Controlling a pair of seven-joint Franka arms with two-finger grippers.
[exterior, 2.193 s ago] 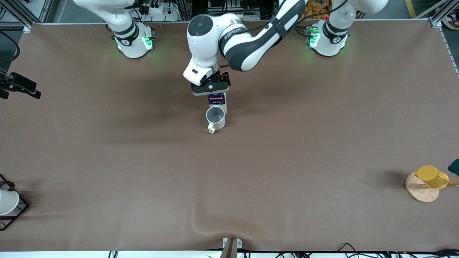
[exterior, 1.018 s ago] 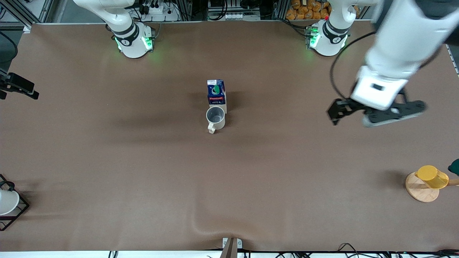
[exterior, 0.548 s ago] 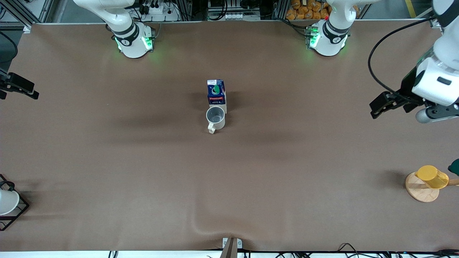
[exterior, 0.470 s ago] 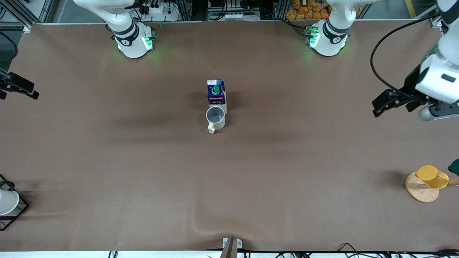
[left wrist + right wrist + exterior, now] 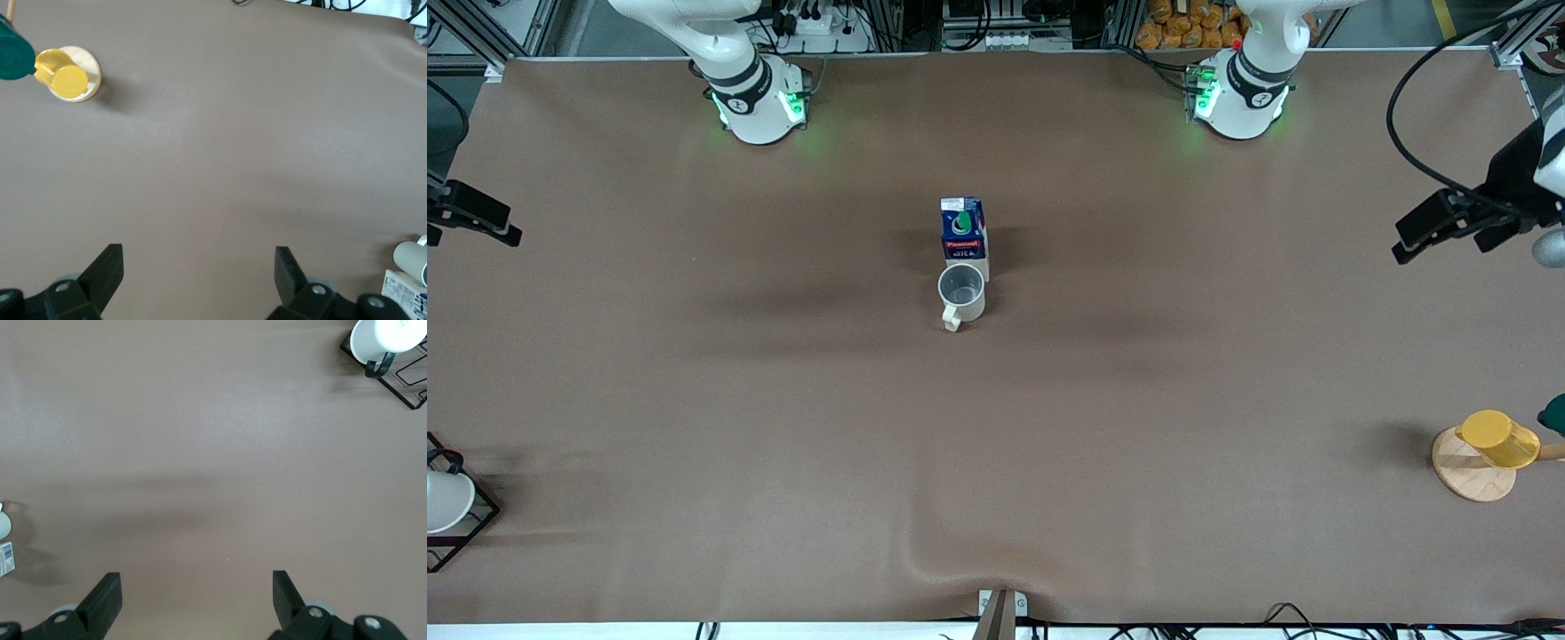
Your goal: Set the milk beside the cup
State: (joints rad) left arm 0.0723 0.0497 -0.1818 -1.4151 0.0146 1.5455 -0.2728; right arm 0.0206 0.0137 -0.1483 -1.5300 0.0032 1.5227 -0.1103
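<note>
The milk (image 5: 964,228), a dark blue carton with a red band and green cap, stands upright mid-table. The off-white cup (image 5: 961,296) stands just nearer the camera, close against it, handle toward the camera. Whether they touch I cannot tell. Both also show at the edge of the left wrist view: milk (image 5: 404,293), cup (image 5: 411,260). My left gripper (image 5: 1472,233) hangs open and holds nothing over the left arm's end of the table, its jaws (image 5: 199,273) wide over bare mat. My right gripper (image 5: 471,213) waits open and holds nothing at the right arm's end, over bare mat (image 5: 197,600).
A yellow cup (image 5: 1498,438) hangs on a wooden mug stand near the front corner at the left arm's end, with a green object (image 5: 1554,413) beside it. A white cup (image 5: 443,500) sits in a black wire rack (image 5: 467,524) at the right arm's end. The mat ripples at the front edge (image 5: 951,564).
The left arm has lifted off the milk and swung to the left arm's end of the table with open jaws. Milk and cup have stayed put. The right arm has not moved.
</note>
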